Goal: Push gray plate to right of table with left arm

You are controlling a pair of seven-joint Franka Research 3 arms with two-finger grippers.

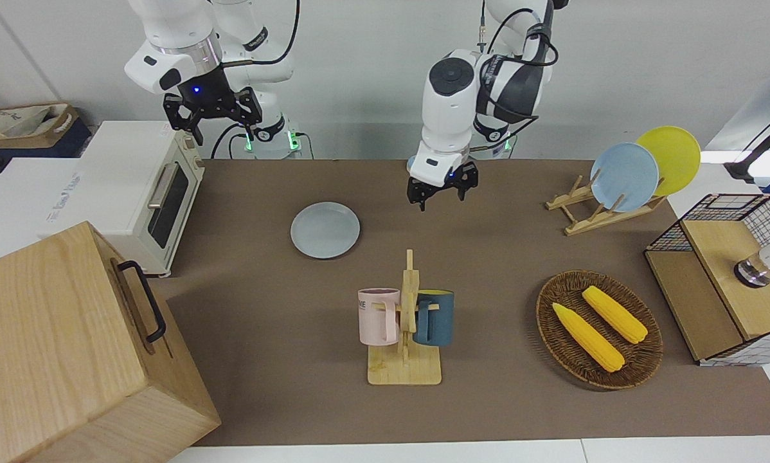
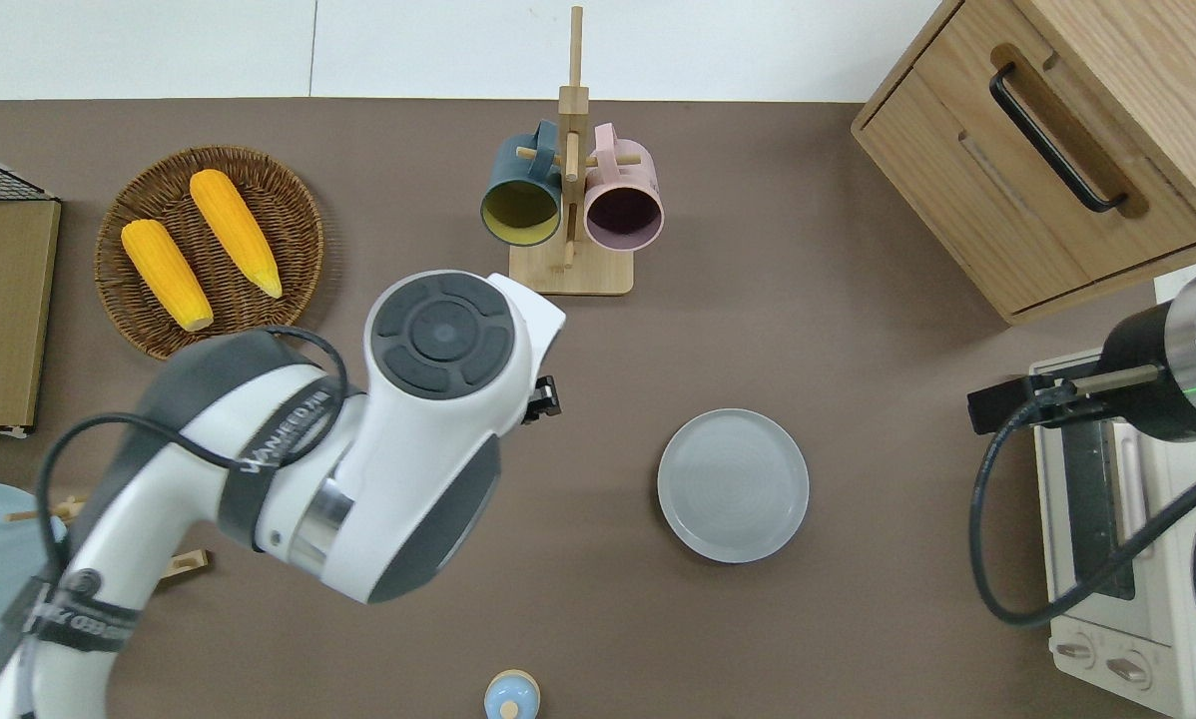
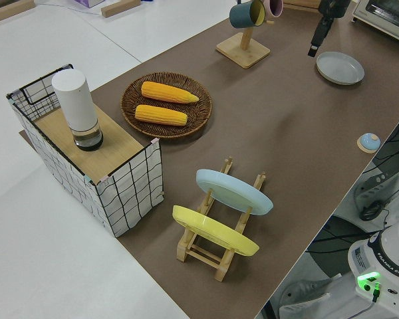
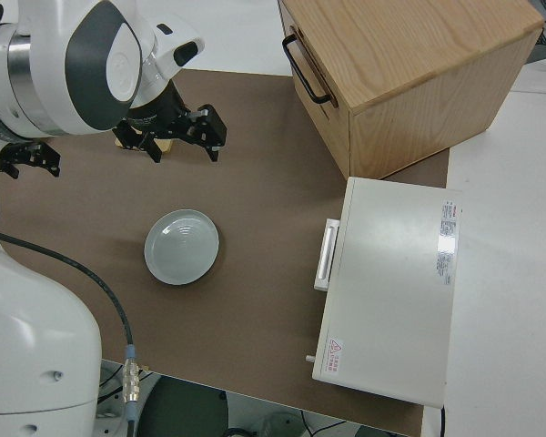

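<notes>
The gray plate (image 1: 325,229) lies flat on the brown table (image 1: 501,257) toward the right arm's end, near the toaster oven; it also shows in the overhead view (image 2: 733,484). My left gripper (image 1: 441,196) is open and empty, up in the air. It hangs over bare table beside the plate, toward the left arm's end and well apart from it. In the overhead view the arm hides most of it. My right arm is parked, its gripper (image 1: 213,122) open.
A mug rack (image 1: 405,321) with a pink and a blue mug stands farther from the robots. A wicker basket (image 1: 598,329) with corn, a plate rack (image 1: 607,212) and a wire shelf (image 1: 725,270) fill the left arm's end. A toaster oven (image 1: 141,186) and wooden cabinet (image 1: 70,347) stand at the right arm's end.
</notes>
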